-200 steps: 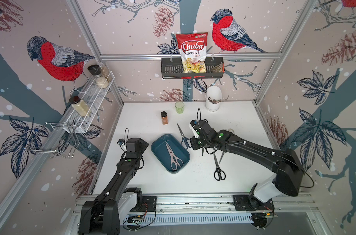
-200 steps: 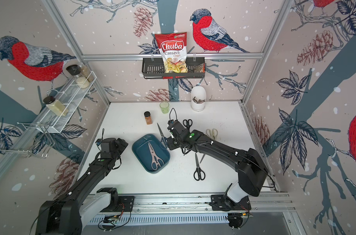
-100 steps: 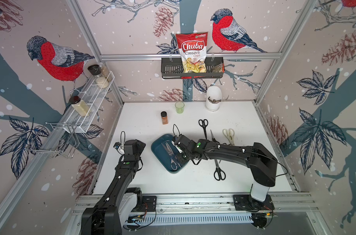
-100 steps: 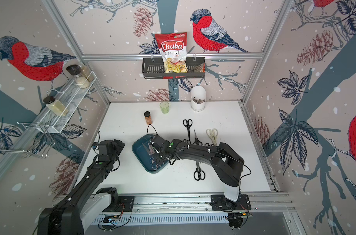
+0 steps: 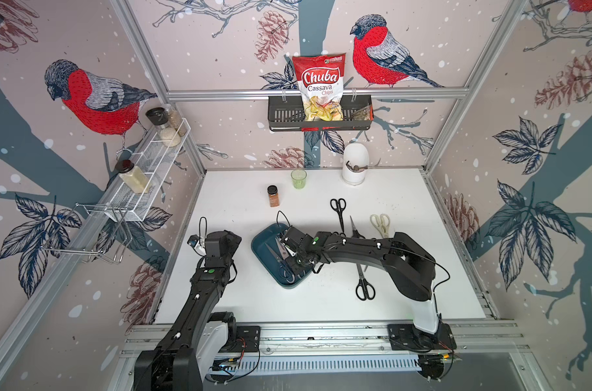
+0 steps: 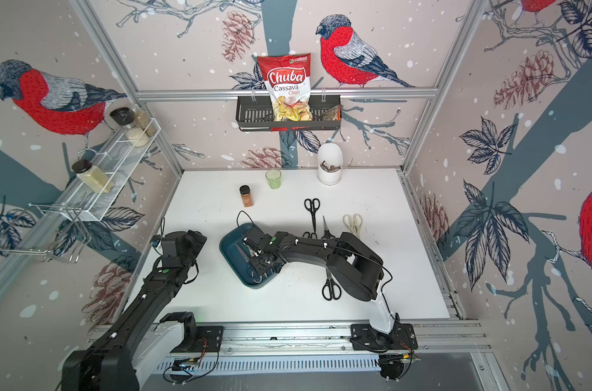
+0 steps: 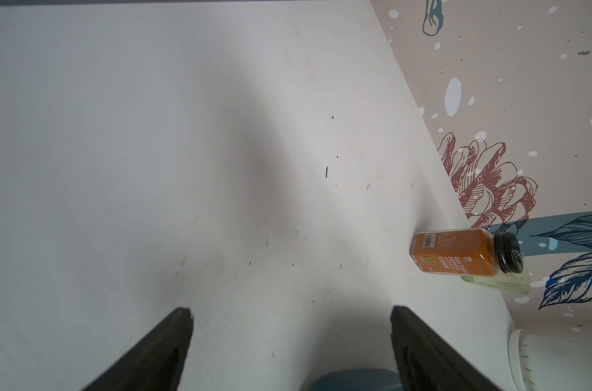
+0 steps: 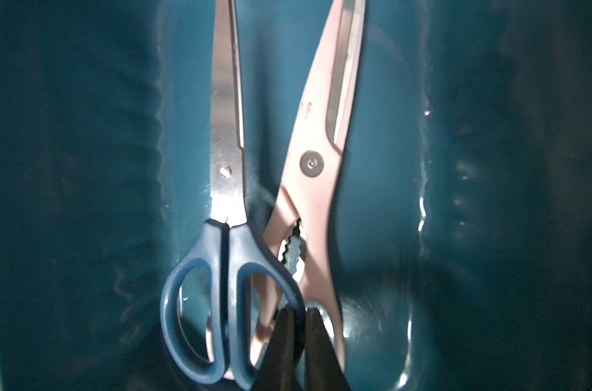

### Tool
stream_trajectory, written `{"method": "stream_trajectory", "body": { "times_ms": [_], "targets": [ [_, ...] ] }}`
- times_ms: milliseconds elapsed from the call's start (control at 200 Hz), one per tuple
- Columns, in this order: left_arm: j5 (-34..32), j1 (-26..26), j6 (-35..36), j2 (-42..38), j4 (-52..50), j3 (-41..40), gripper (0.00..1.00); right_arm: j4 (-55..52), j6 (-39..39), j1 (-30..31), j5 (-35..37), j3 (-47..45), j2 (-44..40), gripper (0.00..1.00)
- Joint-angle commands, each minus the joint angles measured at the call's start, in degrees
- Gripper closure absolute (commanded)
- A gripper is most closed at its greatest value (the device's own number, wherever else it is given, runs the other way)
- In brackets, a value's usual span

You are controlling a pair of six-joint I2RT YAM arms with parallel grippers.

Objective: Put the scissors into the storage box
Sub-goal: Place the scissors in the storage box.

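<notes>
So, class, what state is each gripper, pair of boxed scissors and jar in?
left gripper: open, empty.
right gripper: shut on blue-handled scissors.
blue-handled scissors: blades closed, inside storage box.
pink-handled scissors: blades closed, lying in storage box.
spice jar: upright, capped.

Box (image 5: 260,245) on counter (image 5: 271,304), bit left of middle. In box: left pair (image 8: 227,162) and right pair (image 8: 316,162) side by side, left pair's handles lying on right pair's. Right claw (image 8: 300,311) down in box, at left pair's handle. Left claw (image 7: 291,313) left of box, over counter. Right of box: back pair (image 5: 338,208), middle pair (image 5: 355,230), shears (image 5: 380,223) in row behind right arm (image 5: 355,247); front pair (image 5: 364,287) before it. Spice jar (image 5: 273,196) behind box, cup (image 5: 298,178) behind jar.
</notes>
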Motion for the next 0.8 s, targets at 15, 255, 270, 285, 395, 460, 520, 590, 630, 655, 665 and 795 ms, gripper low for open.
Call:
{"method": "stream_trajectory", "body": {
  "times_ms": [15, 255, 270, 285, 395, 460, 520, 590, 630, 655, 665, 795],
  "targets": [
    [-0.62, 0.15, 0.87, -0.20, -0.11, 0.15, 0.05, 0.19, 0.19, 0.02, 0.89, 0.42, 0.02, 0.82],
    [1.99, 0.07, 1.59, -0.29, -0.03, 1.30, 0.05, 2.62, 1.40, -0.64, 1.20, -0.39, -2.57, 0.54],
    [2.26, 0.13, 1.73, -0.21, -0.03, 1.51, 0.05, 2.88, 1.53, -0.79, 1.20, -0.47, -2.91, 0.54],
    [2.56, 0.07, 1.98, -0.18, -0.03, 1.75, 0.05, 3.14, 1.77, -1.03, 1.20, -0.62, -3.19, 0.54],
    [5.46, 0.09, 4.74, 0.44, 0.12, 4.14, 0.05, 6.12, 4.47, -4.06, 0.64, -2.49, -6.60, 0.54],
    [7.95, 0.12, 6.98, 1.39, 0.14, 6.09, 0.05, 9.31, 6.54, -6.98, -0.80, -4.49, -9.26, 0.54],
    [10.64, 0.12, 8.68, 2.83, 0.02, 8.19, 0.05, 12.70, 8.61, -10.26, -2.80, -7.23, -12.10, 0.53],
    [14.01, -0.16, 10.43, 4.92, -0.25, 10.60, 0.05, 16.26, 12.02, -14.56, -4.92, -10.73, -14.85, 0.53],
    [16.05, -0.47, 11.44, 6.35, -0.27, 11.91, 0.05, 17.66, 13.88, -17.28, -6.73, -12.42, -15.76, 0.53],
    [16.96, -0.84, 12.06, 7.38, -0.49, 12.76, 0.05, 18.51, 14.78, -19.15, -8.42, -13.45, -16.13, 0.53],
    [17.31, -1.04, 12.28, 7.78, -0.58, 13.10, 0.05, 18.76, 15.14, -19.82, -9.05, -13.83, -16.22, 0.53],
    [17.08, -6.06, 16.28, 12.51, -3.30, 17.97, 0.05, 19.86, 17.25, -26.78, -11.34, -18.02, -16.95, 0.54]
  ]
}}
